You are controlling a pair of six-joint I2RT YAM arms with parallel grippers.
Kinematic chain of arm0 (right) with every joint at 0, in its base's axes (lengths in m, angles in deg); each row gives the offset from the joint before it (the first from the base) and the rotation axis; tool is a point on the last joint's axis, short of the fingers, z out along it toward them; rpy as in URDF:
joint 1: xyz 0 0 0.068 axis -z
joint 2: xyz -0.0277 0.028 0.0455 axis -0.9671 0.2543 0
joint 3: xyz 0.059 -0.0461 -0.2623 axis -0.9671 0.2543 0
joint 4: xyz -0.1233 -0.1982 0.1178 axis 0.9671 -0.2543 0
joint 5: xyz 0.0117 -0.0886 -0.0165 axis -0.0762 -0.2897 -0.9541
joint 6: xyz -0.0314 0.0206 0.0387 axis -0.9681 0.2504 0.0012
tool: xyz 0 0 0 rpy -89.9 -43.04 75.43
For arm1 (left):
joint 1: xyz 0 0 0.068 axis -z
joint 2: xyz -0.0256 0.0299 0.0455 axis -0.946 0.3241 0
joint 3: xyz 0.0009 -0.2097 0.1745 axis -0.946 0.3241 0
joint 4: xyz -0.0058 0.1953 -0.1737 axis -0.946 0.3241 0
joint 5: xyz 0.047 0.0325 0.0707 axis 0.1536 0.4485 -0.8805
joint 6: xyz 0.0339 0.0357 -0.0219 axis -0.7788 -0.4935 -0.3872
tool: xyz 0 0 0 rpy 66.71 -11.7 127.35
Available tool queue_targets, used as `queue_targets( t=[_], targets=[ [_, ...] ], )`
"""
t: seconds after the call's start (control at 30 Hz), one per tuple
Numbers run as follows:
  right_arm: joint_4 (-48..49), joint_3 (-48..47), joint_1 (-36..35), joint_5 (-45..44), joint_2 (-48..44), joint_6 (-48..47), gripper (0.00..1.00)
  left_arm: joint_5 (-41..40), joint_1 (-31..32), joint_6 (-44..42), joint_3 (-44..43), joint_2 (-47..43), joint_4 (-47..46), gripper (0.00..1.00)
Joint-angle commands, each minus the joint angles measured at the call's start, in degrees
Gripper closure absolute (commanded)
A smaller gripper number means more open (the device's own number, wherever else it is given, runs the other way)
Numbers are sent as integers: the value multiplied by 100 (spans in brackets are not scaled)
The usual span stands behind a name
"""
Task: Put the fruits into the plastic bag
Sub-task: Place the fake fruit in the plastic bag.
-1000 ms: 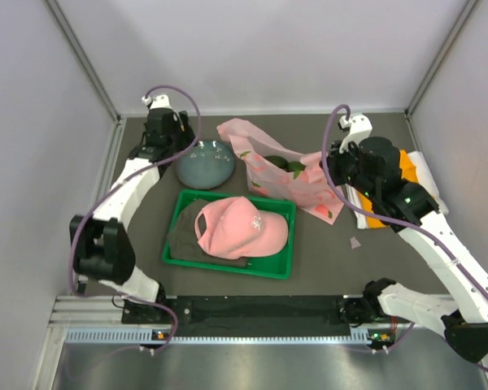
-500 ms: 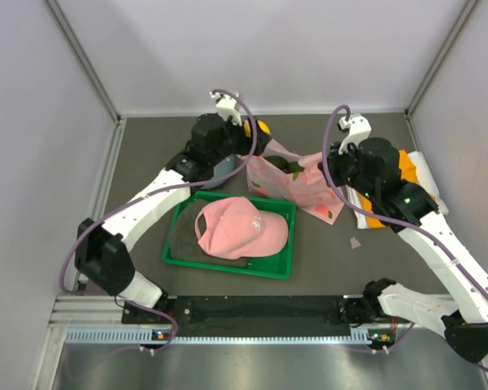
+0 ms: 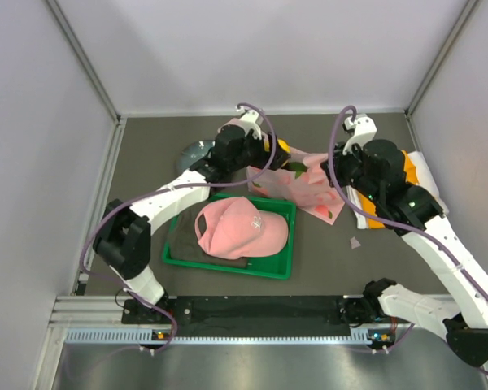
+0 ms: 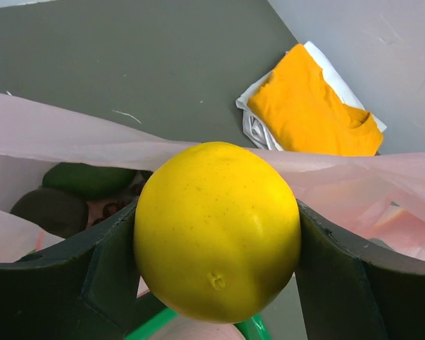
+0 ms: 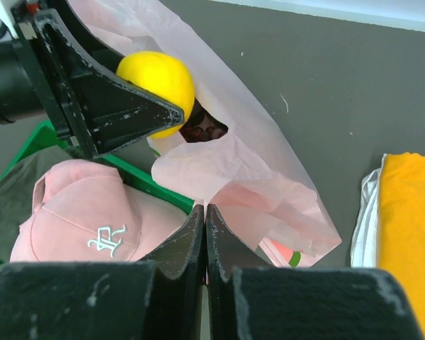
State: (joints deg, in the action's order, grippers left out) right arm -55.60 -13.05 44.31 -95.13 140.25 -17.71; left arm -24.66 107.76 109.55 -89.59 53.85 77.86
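Over the plastic bag (image 4: 57, 138), left tool (image 4: 217, 244) grips one citrus (image 4: 217, 212).

Entry: my left gripper (image 3: 276, 151), yellow citrus (image 4: 217, 230) clamped in it.
Moved from: over the grey bowl (image 3: 193, 152), rear left.
Moved to: rightward across the bench (image 3: 146, 138), now at the plastic bag (image 3: 313, 185) mouth.
Bowl: now half hidden behind my arm.

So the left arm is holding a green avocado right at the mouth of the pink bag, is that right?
Not quite. The fruit in the left jaws is a yellow citrus, not a green avocado. The left wrist view shows it clamped between the jaws at the mouth of the pink bag. An avocado already lies inside.
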Motion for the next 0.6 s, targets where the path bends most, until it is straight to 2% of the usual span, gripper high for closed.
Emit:
queue_targets(
  t=[0.0,0.27,0.57],
  targets=[
    [77,-92,2,-105,-219,93,100,200,43,78,22,205,-423,70],
    [50,-66,11,-78,-281,102,100,455,121,-45,-945,1154,473,69],
    [94,5,11,-87,-298,137,100,613,201,262,-1674,1734,53,65]
  ],
)
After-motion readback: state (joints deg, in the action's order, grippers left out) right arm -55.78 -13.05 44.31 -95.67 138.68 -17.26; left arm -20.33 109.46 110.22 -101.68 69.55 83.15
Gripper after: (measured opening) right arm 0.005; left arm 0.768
